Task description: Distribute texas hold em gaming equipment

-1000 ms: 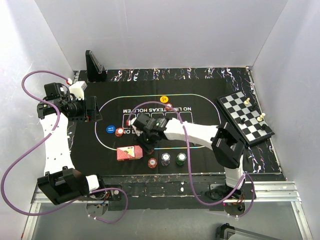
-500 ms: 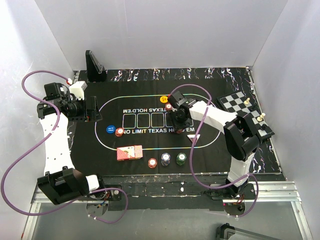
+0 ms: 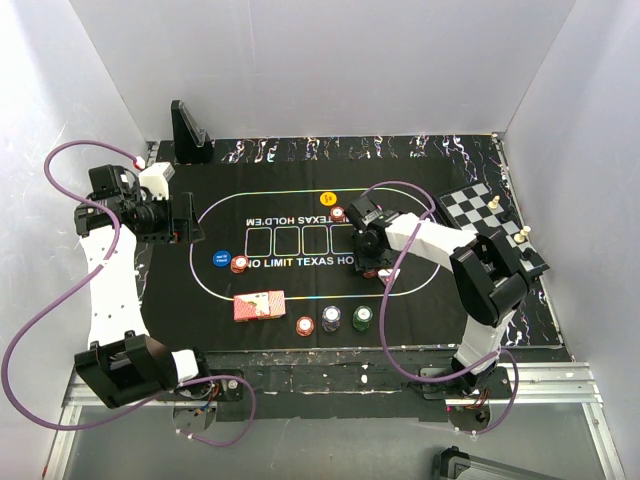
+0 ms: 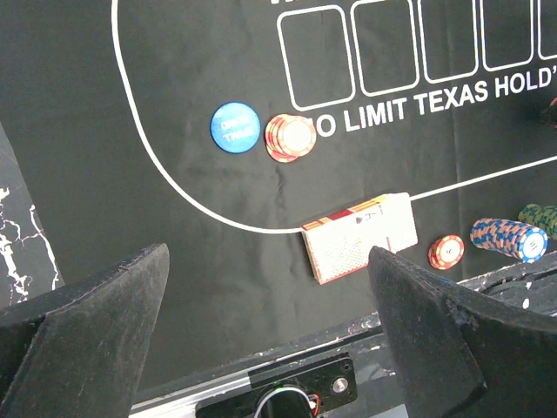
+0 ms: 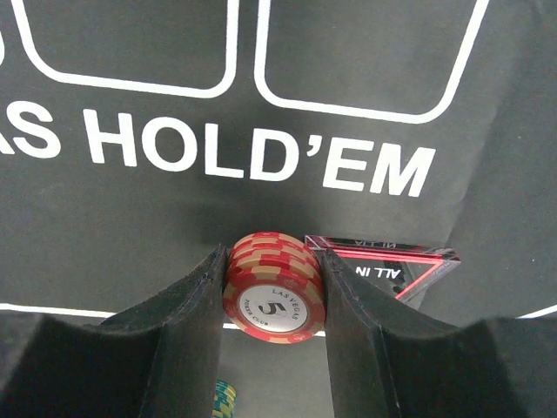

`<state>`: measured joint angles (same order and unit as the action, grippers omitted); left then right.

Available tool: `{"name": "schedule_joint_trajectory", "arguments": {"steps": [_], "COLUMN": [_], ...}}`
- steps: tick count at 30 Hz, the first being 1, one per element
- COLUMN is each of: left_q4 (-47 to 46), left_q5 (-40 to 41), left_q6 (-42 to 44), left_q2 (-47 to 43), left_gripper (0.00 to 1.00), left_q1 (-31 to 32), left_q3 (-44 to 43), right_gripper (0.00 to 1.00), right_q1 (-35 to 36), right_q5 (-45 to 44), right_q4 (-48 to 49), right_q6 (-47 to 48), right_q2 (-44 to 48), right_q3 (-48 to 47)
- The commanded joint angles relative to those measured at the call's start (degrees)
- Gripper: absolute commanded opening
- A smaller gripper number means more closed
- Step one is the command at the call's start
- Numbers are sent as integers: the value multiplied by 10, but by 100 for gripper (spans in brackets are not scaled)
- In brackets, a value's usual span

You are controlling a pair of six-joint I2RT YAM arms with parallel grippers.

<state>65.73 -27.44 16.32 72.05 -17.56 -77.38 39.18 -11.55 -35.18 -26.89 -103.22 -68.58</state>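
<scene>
Deck [image 3: 258, 305] is laid on the mat [image 3: 420, 310] near its front edge, and three chip stacks [image 3: 331, 318] are lined up just right of it. Chessboard [image 3: 490, 235] is set at the mat's right side. A chip pile [image 5: 274, 292] is clamped in the right gripper [image 5: 270, 261], with the marker [image 5: 383, 261] just beside it.

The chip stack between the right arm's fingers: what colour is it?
The chip stack is red with cream edge stripes, clearest in the right wrist view.

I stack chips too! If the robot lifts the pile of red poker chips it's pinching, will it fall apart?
Probably not: the right gripper squeezes the stack of round red poker chips on both sides. They look smooth, so one might slip. Dropped, they could roll.
</scene>
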Motion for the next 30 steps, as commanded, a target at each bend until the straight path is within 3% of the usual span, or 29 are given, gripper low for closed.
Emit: {"name": "schedule_joint_trajectory", "arguments": {"steps": [1,11,22,30], "left_q4": [-3,-3,-3,-4], "left_q5": [-5,-5,5,11], "left_q6": [6,6,8,12], "left_q2": [0,1,-5,-6], "left_gripper": [100,100,100,100], "left_q1": [-4,-4,-4,-4], "left_q3": [-18,-15,-9,-8], "right_gripper": [1,1,1,1], "right_q1": [-16,-19,13,3], "right_q5": [-5,-3,1,-12], "right_q4": [4,5,-14,-2], "right_q6": [-41,-49,-20,-18], "right_q2": [7,63,-16,-46], "right_q3": [39,71,-69,-69]}}
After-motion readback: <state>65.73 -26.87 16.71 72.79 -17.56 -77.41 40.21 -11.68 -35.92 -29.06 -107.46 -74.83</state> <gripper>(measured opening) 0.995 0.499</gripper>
